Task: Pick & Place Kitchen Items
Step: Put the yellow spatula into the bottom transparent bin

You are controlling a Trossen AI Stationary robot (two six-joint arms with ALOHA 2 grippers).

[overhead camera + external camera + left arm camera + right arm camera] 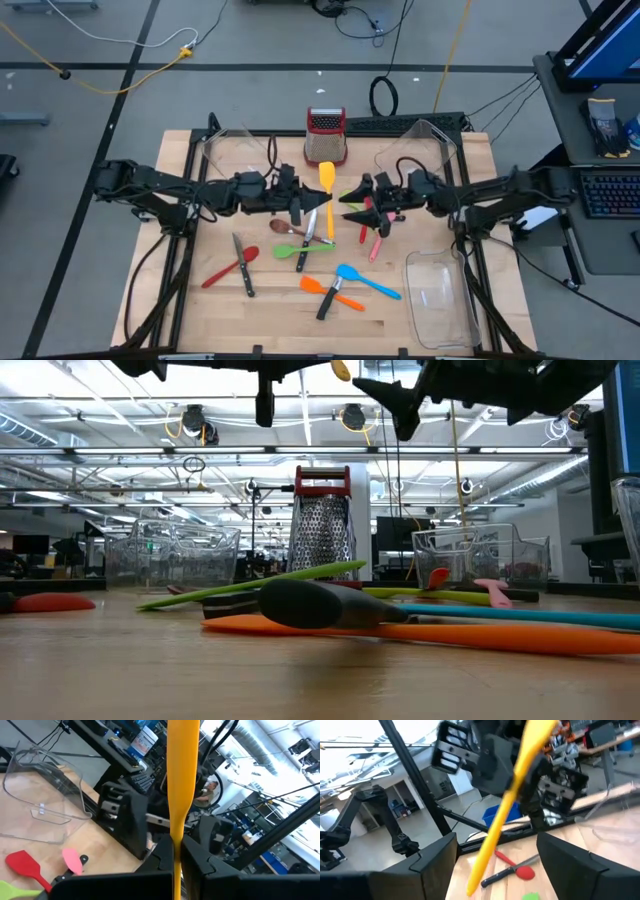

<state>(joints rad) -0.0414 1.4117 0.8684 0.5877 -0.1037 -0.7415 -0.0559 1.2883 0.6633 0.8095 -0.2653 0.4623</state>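
The left end effector (312,201) is hovering over the middle of the tabletop (180,160), its fingers (165,857) clamped on the handle of the yellow spatula (328,195), which is hanging in the air above the other utensils. The right end effector (352,205) is facing it from the other side, jaws spread wide on either side of the yellow handle without touching it, as the right wrist view is showing. Below them the remaining kitchen items are lying scattered on the wood: a green spatula (318,247), a brown spoon (285,228), a red spoon (232,266), a black-handled knife (242,265), an orange spatula (322,288), a blue spatula (362,279), a pink spatula (378,243) and a red spatula (365,225). A steel box grater (325,137) is standing upright at the far edge, and a clear bin (440,298) is resting at the near right corner
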